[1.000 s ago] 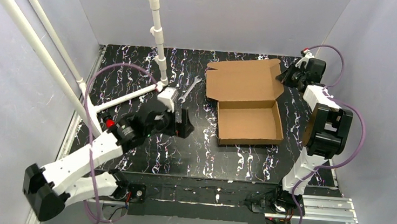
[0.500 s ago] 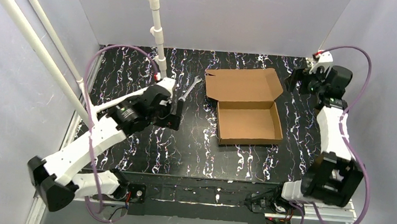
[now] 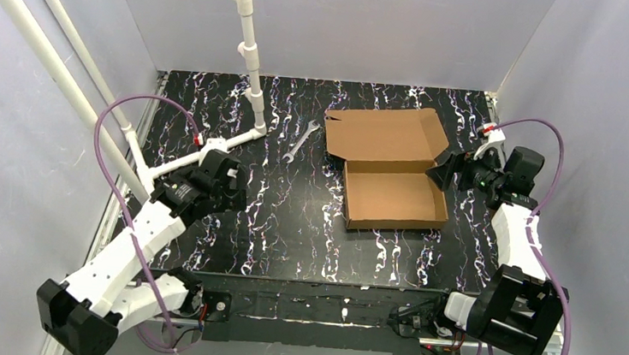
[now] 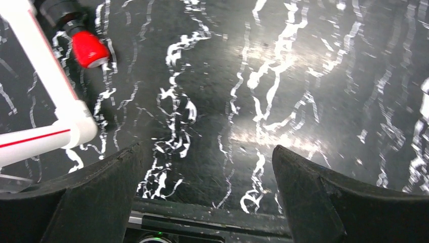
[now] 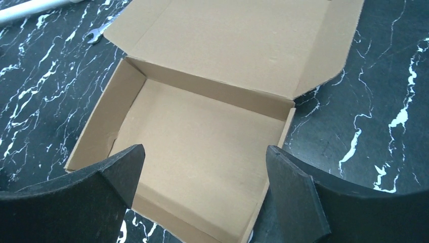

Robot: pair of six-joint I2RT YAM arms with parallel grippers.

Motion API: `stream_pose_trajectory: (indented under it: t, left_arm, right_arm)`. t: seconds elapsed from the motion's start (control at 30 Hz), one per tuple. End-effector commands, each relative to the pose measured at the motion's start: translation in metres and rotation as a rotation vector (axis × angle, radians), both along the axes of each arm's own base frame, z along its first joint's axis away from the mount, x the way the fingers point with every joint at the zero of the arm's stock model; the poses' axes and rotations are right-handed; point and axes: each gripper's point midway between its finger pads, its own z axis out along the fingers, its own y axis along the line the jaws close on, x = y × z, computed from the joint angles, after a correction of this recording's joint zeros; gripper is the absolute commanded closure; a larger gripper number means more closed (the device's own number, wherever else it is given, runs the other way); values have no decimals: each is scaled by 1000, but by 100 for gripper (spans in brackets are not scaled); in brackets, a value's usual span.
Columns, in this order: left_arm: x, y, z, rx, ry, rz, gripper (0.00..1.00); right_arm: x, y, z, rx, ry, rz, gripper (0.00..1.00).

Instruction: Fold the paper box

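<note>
The paper box is brown cardboard and stands as a shallow open tray at the table's right middle. Its lid lies flat behind it, side flaps spread. My right gripper hovers just right of the tray's back right corner, open and holding nothing. In the right wrist view the paper box fills the frame between the spread fingers of the right gripper. My left gripper is far to the left, apart from the box. It stands open over bare table in the left wrist view.
A metal wrench lies left of the lid, also in the right wrist view. A white pipe frame stands at the back left, its bar and a red cap close to my left gripper.
My right gripper let go near the lid's right flap, opened, and swung forward to the tray's right side. My left arm drew back to the left, away from the wrench.
</note>
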Motion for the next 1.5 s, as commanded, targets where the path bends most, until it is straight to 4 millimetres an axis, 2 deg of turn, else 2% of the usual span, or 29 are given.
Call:
stream_pose_trajectory:
  t: [0.0,0.13,0.23,0.33,0.37,0.4,0.5,0.63,0.73,0.9,0.97,1.23,1.47]
  left_arm:
    - [9,33,-10,85,10,144,4]
    - [13,48,-28,45,35,194,5]
    - [17,66,-41,-16,51,267,5]
    - [23,81,-48,-31,69,310,11]
    - [27,84,-50,-30,76,317,10]
    - [29,90,-52,-19,91,333,3]
    - [36,107,-57,30,117,388,2]
    - [46,127,-58,107,87,471,6]
    - [53,143,-65,108,40,541,15]
    - [71,155,-72,81,-27,589,28]
    - [74,161,-79,70,-7,619,33]
    - [84,167,-108,51,73,628,46]
    - [86,170,-126,60,113,619,49]
  right_arm:
    - [4,4,15,10,-55,43,2]
    - [4,4,14,9,-54,42,2]
    - [4,4,12,12,-54,45,2]
    - [4,4,11,12,-52,45,2]
    - [4,4,10,13,-51,47,2]
    - [4,5,10,14,-51,48,2]
    - [4,6,8,25,-49,58,2]
    - [4,7,6,33,-43,63,2]
    - [4,8,7,36,-43,66,2]
    - [3,9,8,42,-45,71,2]
    - [3,9,8,42,-45,72,2]
    - [3,9,8,41,-45,73,2]
    - [3,9,6,43,-40,74,2]
